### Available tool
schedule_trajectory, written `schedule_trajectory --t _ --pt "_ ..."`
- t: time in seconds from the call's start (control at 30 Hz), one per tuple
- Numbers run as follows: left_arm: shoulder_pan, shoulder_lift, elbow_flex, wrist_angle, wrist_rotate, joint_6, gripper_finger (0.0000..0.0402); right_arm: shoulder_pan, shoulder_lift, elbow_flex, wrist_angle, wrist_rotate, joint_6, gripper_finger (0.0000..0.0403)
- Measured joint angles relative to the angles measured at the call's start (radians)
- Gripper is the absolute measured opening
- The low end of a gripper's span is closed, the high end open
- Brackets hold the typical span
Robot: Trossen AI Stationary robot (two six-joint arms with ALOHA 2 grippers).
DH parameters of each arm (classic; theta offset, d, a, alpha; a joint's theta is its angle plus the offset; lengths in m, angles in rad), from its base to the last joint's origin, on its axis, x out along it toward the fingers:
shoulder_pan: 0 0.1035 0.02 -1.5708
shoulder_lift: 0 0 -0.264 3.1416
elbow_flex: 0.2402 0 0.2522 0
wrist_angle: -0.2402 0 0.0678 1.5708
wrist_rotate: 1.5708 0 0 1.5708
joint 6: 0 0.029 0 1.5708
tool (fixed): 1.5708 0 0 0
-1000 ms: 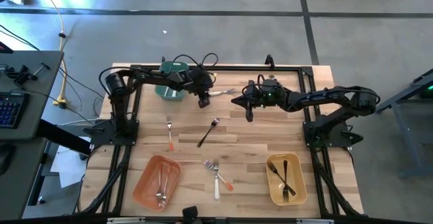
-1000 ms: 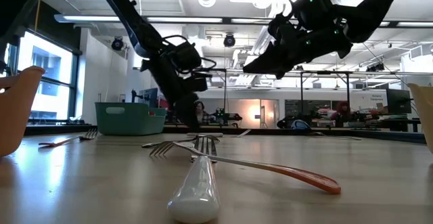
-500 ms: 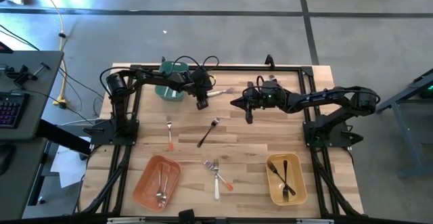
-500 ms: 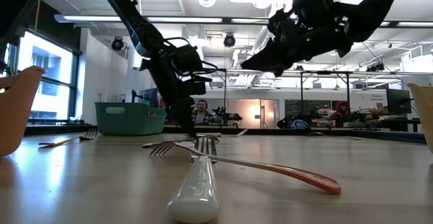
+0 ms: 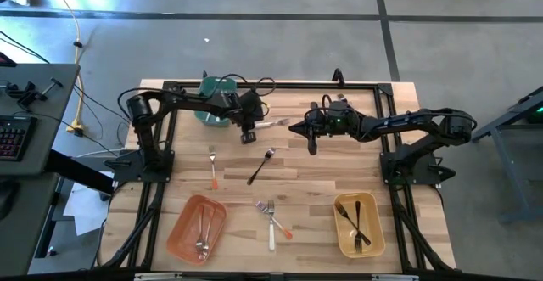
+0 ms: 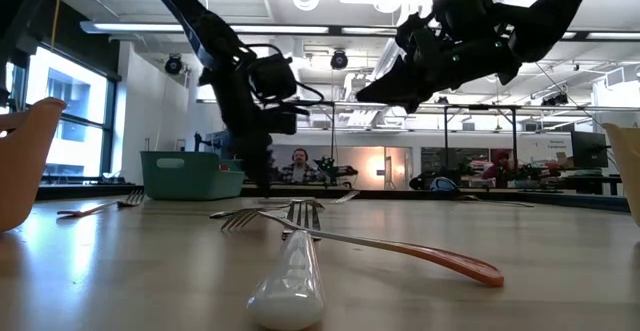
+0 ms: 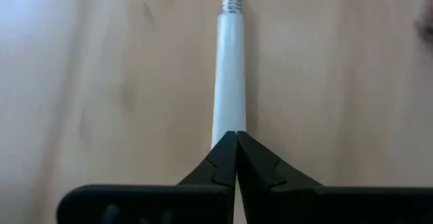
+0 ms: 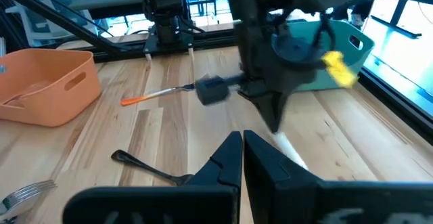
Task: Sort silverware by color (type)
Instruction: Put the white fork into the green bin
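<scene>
Risk: likely slip of the white-handled utensil (image 7: 230,75) on lifting, since pinched only at the handle's very end.
Left gripper (image 5: 249,135): down at the table, fingers together, empty, just above that handle.
Utensil's place: flat on the wood, straight out in front of the fingertips.
Right gripper (image 5: 310,148): fingers together, empty, hanging nearby above the table.
Green bin (image 5: 214,111): just behind the left gripper.
</scene>
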Motion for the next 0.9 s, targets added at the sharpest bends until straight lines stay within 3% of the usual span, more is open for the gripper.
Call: schedule_trajectory --t 0.27,0.5,0.7,0.9 --pt "-0.029 -0.058 0.0 -0.049 -0.072 -0.062 0.0016 0.029 0.0 0.0 0.007 0.0 0.008 0.0" --pt "-0.032 -0.032 0.001 0.008 -0.082 -0.2 0.0095 0.072 0.0 0.0 0.022 0.0 0.008 0.0" --pt "-0.048 0.026 0.001 0.026 -0.072 -0.232 0.015 0.079 0.0 0.0 0.03 0.0 0.008 0.0" --pt "-0.048 0.064 0.007 0.037 -0.071 -0.247 0.0139 0.078 0.0 0.0 0.03 0.0 0.008 0.0"
